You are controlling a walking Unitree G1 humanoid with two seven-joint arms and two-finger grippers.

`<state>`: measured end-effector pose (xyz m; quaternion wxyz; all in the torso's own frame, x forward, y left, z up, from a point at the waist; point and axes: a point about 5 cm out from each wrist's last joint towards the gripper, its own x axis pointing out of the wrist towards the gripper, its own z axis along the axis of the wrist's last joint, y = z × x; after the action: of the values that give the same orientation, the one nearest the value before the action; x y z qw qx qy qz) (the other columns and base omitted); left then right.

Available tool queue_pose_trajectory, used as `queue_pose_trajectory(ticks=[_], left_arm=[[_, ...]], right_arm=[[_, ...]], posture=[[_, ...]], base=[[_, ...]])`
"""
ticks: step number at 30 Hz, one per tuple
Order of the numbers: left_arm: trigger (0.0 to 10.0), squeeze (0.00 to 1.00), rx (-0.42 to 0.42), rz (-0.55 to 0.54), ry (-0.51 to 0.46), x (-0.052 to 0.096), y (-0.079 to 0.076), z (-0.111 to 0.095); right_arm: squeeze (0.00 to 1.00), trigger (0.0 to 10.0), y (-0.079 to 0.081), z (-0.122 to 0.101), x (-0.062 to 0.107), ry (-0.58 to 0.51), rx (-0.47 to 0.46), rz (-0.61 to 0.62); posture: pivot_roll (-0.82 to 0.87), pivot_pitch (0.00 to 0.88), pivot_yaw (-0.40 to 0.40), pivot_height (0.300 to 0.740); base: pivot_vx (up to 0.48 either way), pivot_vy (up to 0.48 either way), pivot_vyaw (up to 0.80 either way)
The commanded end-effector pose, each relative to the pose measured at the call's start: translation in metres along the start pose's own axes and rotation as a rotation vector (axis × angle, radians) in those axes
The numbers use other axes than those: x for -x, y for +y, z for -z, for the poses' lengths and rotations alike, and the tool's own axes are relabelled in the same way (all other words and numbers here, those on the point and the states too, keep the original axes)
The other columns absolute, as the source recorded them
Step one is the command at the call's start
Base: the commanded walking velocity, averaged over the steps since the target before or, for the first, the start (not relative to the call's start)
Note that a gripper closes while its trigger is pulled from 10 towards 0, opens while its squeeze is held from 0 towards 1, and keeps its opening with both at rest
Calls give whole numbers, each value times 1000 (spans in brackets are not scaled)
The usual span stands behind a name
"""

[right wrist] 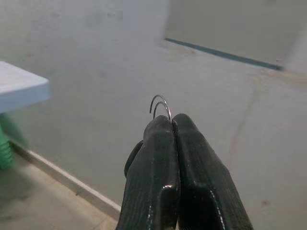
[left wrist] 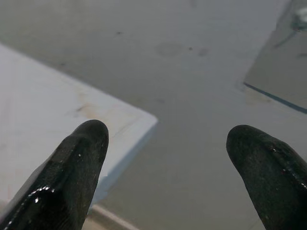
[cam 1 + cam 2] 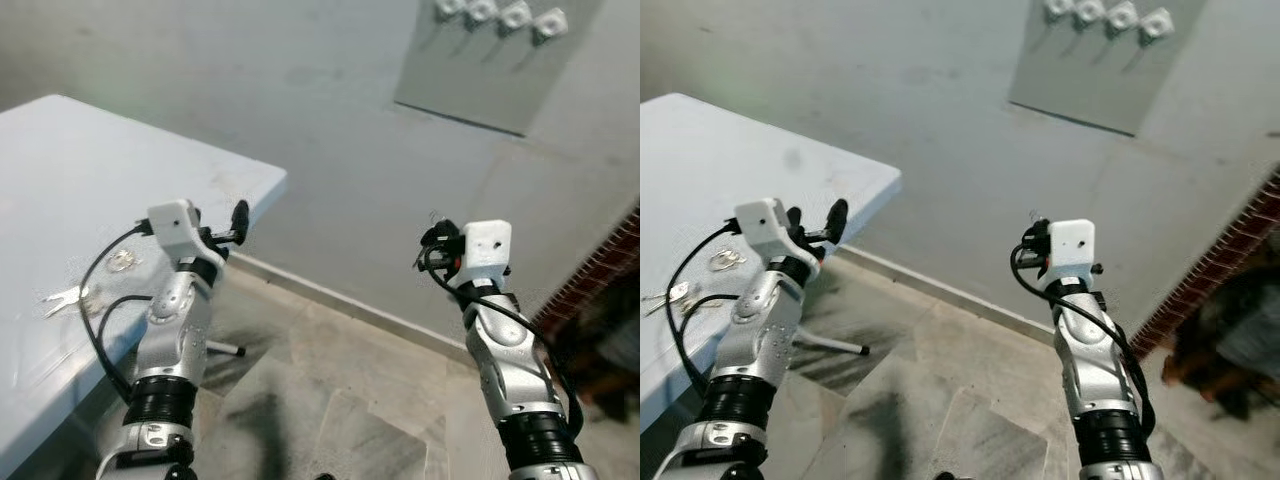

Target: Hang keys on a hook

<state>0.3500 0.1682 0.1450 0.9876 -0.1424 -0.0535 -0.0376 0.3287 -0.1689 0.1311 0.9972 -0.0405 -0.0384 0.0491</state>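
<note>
Up high, right gripper point(image 1: 171, 123) pinched tight on a key ring point(image 1: 161, 106); left gripper point(image 2: 168, 139) spread wide, empty

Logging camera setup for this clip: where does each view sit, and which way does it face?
Left eye: head, looking down-forward at wall hooks, table, both arms.
Right eye: same scene, shifted sideways; shares the keys on the table.
Left wrist: along the left gripper, jaws apart, toward the table corner and wall.
Right wrist: along the right gripper, jaws closed on a key ring, facing the wall.
</note>
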Motion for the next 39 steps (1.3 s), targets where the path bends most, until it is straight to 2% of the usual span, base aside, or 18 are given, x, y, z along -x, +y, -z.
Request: queue_pose_trajectory(ticks=[1, 10, 26, 39], left_arm=[[10000, 0, -11, 13, 8, 1, -5, 2], [10000, 0, -25, 23, 11, 0, -7, 2], [10000, 0, -48, 68, 45, 6, -11, 7], [10000, 0, -37, 98, 45, 6, -10, 3]], right_arm=[[0, 10000, -4, -4, 0, -13, 12, 11], [0, 10000, -4, -4, 1, -18, 14, 16], [0, 10000, -5, -3, 8, -28, 8, 8], [0, 10000, -1, -7, 16, -62, -18, -18]], posture=[[3, 0, -42, 732], [1, 0, -39, 732], [-3, 0, -35, 732], [-9, 10, -25, 732]], base=[[0, 0, -756], [0, 0, -754], [0, 0, 0], [406, 0, 0]])
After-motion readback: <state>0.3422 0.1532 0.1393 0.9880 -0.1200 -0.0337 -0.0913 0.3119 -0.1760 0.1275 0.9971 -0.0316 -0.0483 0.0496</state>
